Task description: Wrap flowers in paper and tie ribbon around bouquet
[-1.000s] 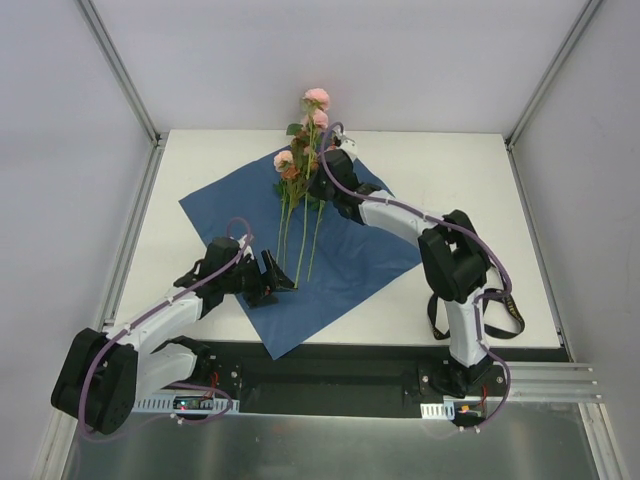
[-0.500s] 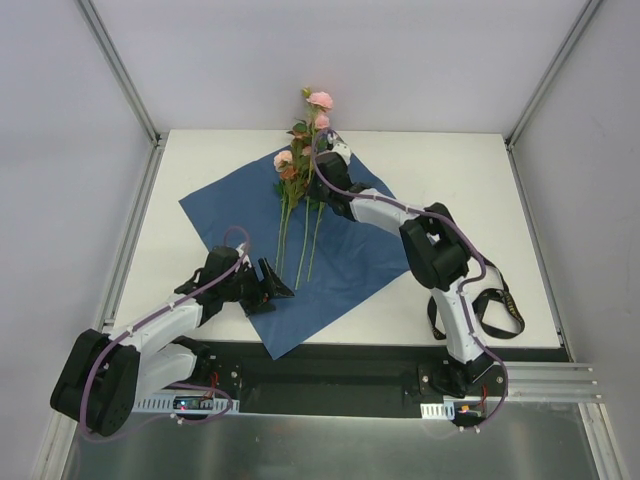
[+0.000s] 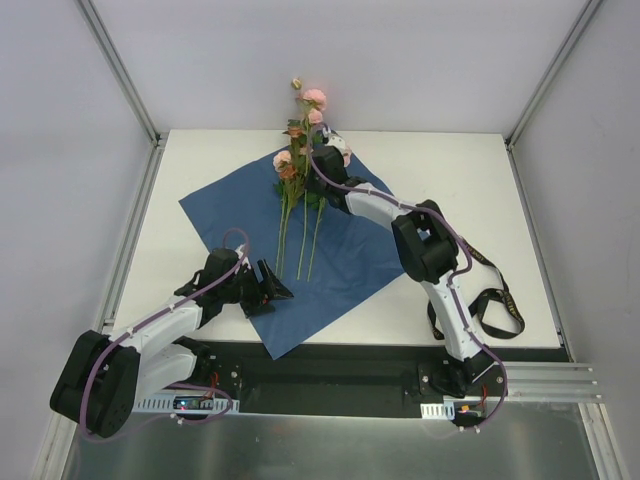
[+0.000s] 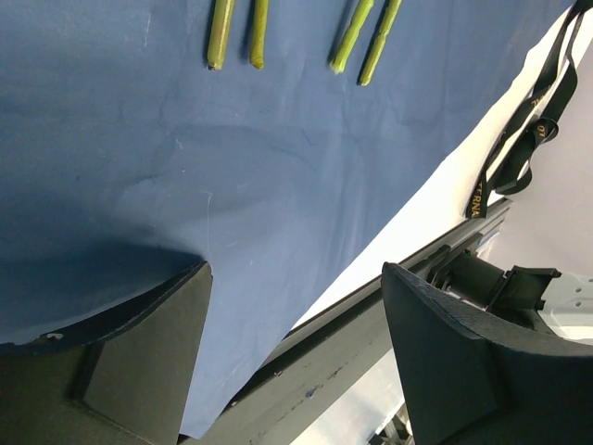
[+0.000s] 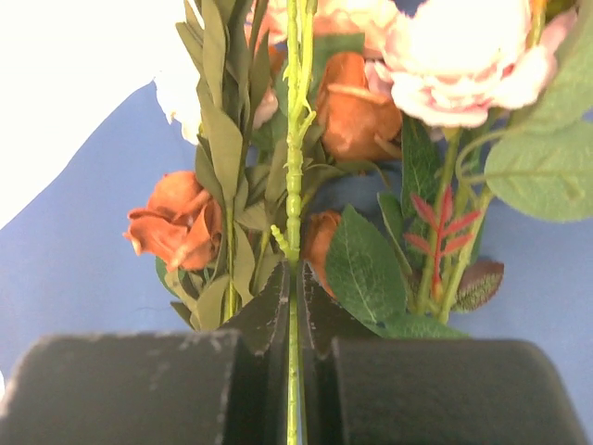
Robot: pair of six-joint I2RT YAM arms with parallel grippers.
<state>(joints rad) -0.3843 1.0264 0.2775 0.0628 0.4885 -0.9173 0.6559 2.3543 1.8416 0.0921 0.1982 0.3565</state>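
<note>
The flowers (image 3: 300, 150), pink and orange blooms with green leaves, lie on the blue paper (image 3: 230, 210), stems pointing toward the near edge. My right gripper (image 3: 320, 165) is among the blooms. In the right wrist view it (image 5: 295, 278) is shut on one thin green stem (image 5: 295, 167), with the paper (image 5: 74, 269) beneath. My left gripper (image 3: 270, 285) stands open low over the paper's near corner, just short of the stem ends (image 4: 232, 37). Its jaws (image 4: 295, 278) hold nothing, and the paper (image 4: 232, 167) lies below. The black ribbon (image 3: 495, 310) lies by the right arm's base.
White table (image 3: 470, 190) with metal frame posts at the back corners (image 3: 150, 130). A black rail (image 3: 330, 360) runs along the near edge below the paper's corner. The ribbon (image 4: 533, 111) with gold lettering shows at the right of the left wrist view.
The right arm has folded in and shifted left with its stem, and one bloom now stands higher at the back. The left gripper came down slightly.
</note>
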